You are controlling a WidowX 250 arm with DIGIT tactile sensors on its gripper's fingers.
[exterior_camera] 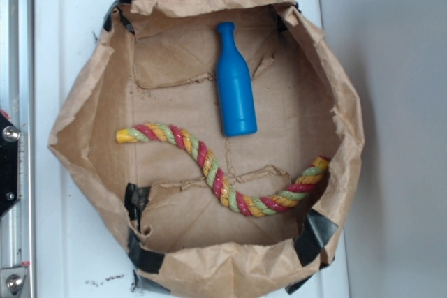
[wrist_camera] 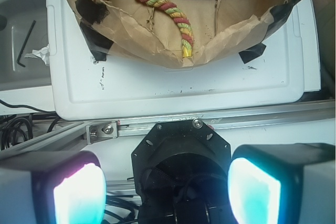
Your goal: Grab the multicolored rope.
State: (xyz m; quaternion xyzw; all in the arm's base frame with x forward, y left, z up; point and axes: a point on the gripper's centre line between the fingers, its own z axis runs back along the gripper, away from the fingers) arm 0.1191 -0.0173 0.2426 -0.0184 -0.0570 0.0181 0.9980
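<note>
Two items are seen lying on the floor of the brown paper bag (exterior_camera: 84, 102): the multicolored rope (exterior_camera: 216, 172) and a blue bottle (exterior_camera: 234, 88). The rope is laid in a wavy line across the lower half, one end near the bag's left wall, the other against its right wall. The bottle lies just above the rope's middle, apart from it. The gripper (wrist_camera: 167, 188) is held outside the bag, over the metal rail (wrist_camera: 220, 121), fingers spread wide with nothing between them.
</note>
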